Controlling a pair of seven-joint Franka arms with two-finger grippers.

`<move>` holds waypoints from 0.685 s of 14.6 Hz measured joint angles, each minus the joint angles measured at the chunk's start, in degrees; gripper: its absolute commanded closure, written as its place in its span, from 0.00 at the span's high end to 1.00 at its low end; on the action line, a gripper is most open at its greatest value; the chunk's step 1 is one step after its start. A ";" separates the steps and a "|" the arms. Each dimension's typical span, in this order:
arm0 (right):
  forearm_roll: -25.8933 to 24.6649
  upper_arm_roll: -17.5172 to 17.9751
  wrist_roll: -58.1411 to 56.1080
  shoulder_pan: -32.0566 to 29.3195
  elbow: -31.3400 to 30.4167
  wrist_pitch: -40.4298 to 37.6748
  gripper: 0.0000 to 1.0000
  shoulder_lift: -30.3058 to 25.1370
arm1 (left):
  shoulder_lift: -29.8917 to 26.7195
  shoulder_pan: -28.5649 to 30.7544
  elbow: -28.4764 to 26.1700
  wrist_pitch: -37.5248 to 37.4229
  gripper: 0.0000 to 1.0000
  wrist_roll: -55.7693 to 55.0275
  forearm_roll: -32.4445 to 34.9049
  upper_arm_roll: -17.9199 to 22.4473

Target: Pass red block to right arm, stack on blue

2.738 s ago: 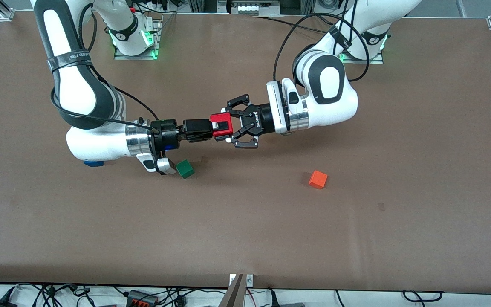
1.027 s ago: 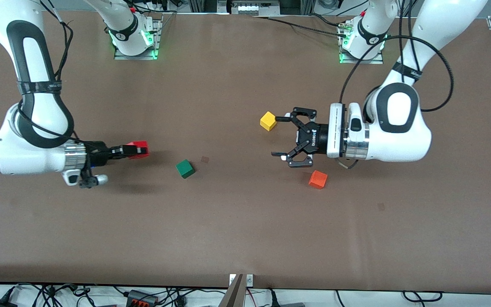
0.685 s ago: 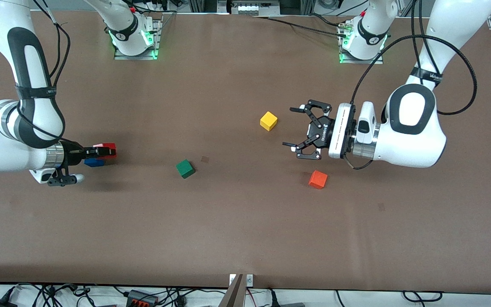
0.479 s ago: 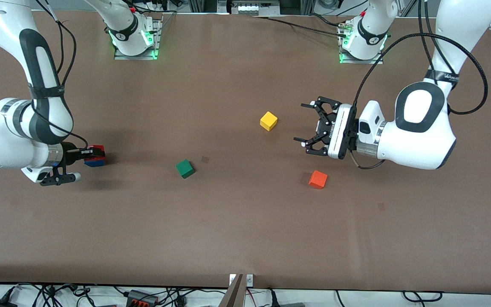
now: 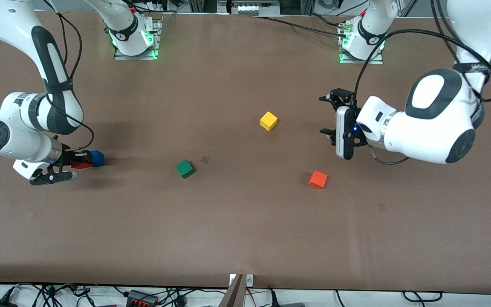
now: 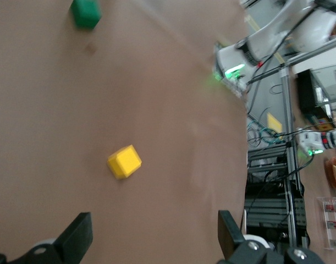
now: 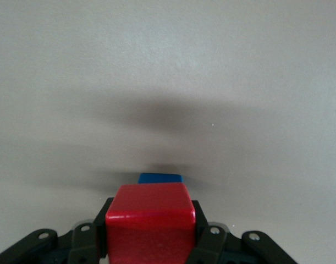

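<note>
**Red block arriving at blue**

On the brown table (image 5: pixel 237 238), the right gripper (image 5: pixel 77 164), having carried the red block (image 5: pixel 81 165) from the handover, is clamping it just beside the blue block (image 5: pixel 96 158); stacking is pending. The left gripper (image 5: pixel 335 115), now open, is still withdrawing.

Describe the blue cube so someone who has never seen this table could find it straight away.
Start at the right arm's end of the brown table, where the right gripper is shut on the red block. The blue cube sits on the table right at that gripper's tip, beside the red block. It is the only dark blue cube; the green cube lies well apart, toward the table's middle.
</note>
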 measured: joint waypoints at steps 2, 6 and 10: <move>-0.12 0.00 1.47 0.12 -1.26 1.20 0.00 -0.22 | -3.61 -2.80 0.06 -1.83 1.00 -8.21 4.09 4.72; -0.18 -0.01 3.60 0.18 -2.16 1.50 0.00 -0.49 | -9.89 -11.87 -2.21 -2.97 1.00 -14.09 14.02 18.92; -1.84 -0.01 6.02 0.78 -2.48 1.57 0.00 -0.64 | -17.90 -13.44 -8.24 3.46 1.00 -21.42 23.03 24.22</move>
